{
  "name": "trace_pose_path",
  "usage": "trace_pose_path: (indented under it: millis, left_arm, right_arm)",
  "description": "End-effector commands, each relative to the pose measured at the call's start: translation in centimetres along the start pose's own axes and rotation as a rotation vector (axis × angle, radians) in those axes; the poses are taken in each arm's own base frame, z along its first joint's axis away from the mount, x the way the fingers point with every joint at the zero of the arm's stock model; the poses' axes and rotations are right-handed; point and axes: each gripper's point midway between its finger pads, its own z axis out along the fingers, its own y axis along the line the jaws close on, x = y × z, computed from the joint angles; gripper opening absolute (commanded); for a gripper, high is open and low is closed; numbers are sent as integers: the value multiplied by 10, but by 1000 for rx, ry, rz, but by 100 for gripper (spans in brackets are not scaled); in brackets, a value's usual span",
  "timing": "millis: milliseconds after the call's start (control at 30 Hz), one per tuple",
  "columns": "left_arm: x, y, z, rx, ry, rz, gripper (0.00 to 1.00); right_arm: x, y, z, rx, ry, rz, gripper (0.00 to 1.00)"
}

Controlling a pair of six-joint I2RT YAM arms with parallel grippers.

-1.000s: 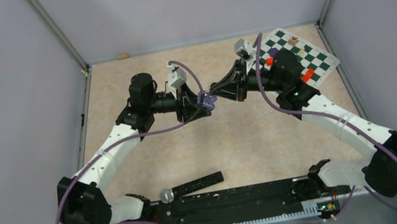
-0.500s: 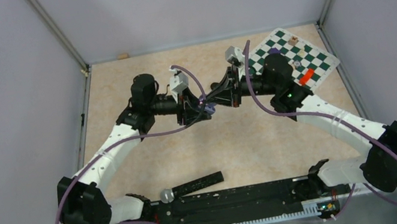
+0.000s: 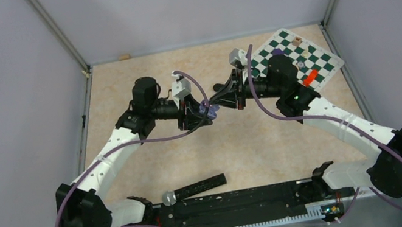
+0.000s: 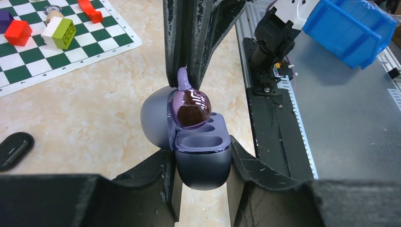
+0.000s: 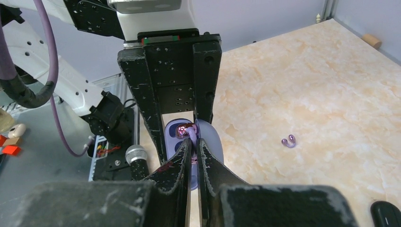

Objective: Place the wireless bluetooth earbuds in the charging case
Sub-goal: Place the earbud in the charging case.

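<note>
My left gripper (image 3: 201, 114) is shut on the base of an open lilac charging case (image 4: 203, 163), held above the table; the case also shows in the top view (image 3: 209, 110). My right gripper (image 3: 216, 99) is shut on the stem of a lilac earbud (image 4: 190, 107) with a glossy dark face. The bud sits at the case's far slot, with the near slot empty. In the right wrist view the bud (image 5: 186, 131) shows just past my right gripper (image 5: 194, 145), above the case (image 5: 213, 138). A second lilac earbud (image 5: 288, 141) lies on the table.
A chessboard (image 3: 318, 63) with coloured blocks lies at the far right. A black oval case (image 4: 14, 149) lies on the table. A black microphone (image 3: 194, 189) lies near the front rail. A blue bin (image 4: 350, 26) stands beyond the rail.
My right gripper has moved down a little at the case, still holding the earbud. The left gripper, still holding the case, has shifted slightly.
</note>
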Motion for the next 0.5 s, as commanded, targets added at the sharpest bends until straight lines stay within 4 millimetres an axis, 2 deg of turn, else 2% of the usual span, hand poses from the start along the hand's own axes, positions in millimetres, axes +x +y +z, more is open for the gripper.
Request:
trace_pose_path:
  millis: [0, 467]
  left_arm:
    - [-19, -10, -3, 21, -25, 89, 10]
    - [-18, -9, -4, 9, -22, 105, 10]
  right_arm:
    - [-24, 6, -2, -1, -53, -71, 4]
    - [-19, 5, 0, -10, -48, -60, 4]
